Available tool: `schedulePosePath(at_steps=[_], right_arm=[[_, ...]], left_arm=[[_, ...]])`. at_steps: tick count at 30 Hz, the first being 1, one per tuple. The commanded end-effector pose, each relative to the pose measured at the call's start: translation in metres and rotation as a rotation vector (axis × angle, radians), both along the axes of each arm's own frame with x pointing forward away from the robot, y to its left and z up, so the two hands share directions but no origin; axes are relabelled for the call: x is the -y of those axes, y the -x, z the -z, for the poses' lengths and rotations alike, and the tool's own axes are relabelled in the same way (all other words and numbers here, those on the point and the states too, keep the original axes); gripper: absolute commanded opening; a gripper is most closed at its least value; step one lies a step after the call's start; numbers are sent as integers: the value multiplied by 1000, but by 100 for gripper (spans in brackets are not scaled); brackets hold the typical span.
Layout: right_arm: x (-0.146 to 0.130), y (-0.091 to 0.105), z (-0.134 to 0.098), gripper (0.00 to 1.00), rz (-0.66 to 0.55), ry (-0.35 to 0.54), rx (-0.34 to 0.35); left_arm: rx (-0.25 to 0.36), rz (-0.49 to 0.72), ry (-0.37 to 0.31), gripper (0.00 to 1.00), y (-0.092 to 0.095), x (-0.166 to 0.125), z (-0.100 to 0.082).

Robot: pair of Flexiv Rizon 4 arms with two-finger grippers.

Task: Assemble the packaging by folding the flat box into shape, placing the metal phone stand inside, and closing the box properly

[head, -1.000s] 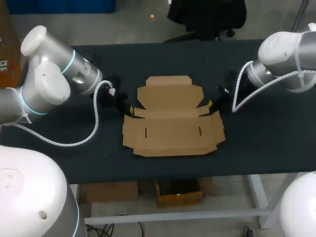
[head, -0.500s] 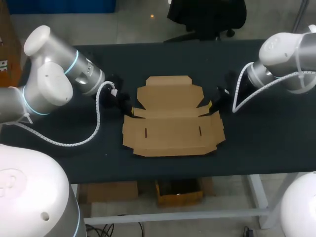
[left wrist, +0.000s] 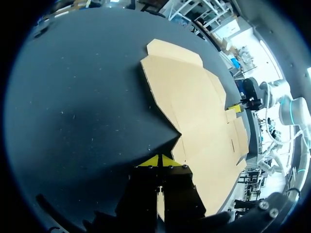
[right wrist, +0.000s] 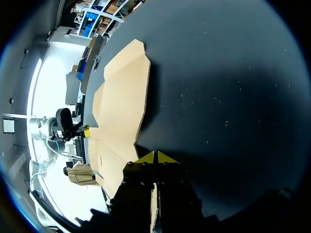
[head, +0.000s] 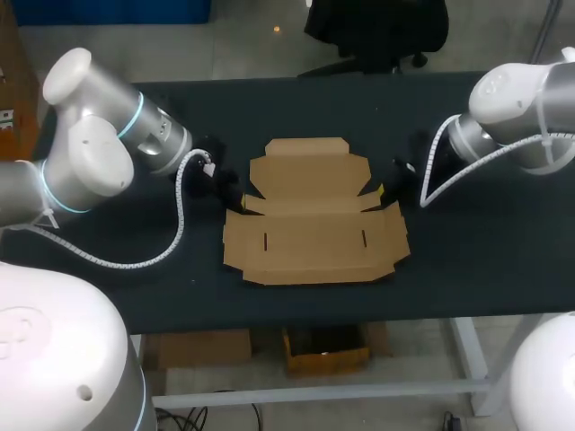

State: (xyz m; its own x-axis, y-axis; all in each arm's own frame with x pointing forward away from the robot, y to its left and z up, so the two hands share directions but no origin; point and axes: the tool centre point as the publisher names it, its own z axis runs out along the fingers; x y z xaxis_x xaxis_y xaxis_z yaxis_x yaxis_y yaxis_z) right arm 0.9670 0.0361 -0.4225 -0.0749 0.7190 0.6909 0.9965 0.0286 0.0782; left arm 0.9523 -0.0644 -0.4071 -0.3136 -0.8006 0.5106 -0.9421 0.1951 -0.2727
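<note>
Step in hand: first fold of the flat box

The box (head: 314,224) lies unfolded on the table (head: 135,278), with no panel raised. It sits between the two grippers. The phone stand does not show in any view, so the packing and closing steps are judged to be well ahead.

Left gripper (head: 232,196): positioned at the notch on its side of the box, where the far panel meets the wider near panel. In the left wrist view the yellow tips of the left gripper (left wrist: 161,160) are pressed together, with nothing visibly clamped. The notch corner of the box (left wrist: 194,111) lies just ahead of the tips, and the cardboard runs on beside and under the fingers.

Right gripper (head: 386,190): positioned at the matching notch on the opposite side. In the right wrist view the tips of the right gripper (right wrist: 156,157) are likewise together and grip nothing that can be seen. The box (right wrist: 121,97) edge lies just ahead of and beside them.

Judgement: the task is at its start, in the folding step, with both arms set symmetrically at the side flaps.

Next move calls for:
- getting the closed tips under or against the flap edges at the notches
- acting on both sides together, so that the sheet does not slide or turn on the table
- folding along the crease lines and not across a panel
</note>
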Motion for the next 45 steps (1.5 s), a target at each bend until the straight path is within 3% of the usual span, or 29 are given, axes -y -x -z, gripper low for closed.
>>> schedulePosePath(at_steps=[1, 32, 45], right_arm=[[-3, 5, -3, 0, 12, 4, 2], [-21, 14, -17, 0, 104, 81, 13], [-27, 18, -21, 0, 136, 105, 22]], left_arm=[[5, -5, -15, 0, 2, 4, -1], [51, -24, -115, 0, 6, 20, -16], [57, 11, -114, 0, 7, 33, -16]])
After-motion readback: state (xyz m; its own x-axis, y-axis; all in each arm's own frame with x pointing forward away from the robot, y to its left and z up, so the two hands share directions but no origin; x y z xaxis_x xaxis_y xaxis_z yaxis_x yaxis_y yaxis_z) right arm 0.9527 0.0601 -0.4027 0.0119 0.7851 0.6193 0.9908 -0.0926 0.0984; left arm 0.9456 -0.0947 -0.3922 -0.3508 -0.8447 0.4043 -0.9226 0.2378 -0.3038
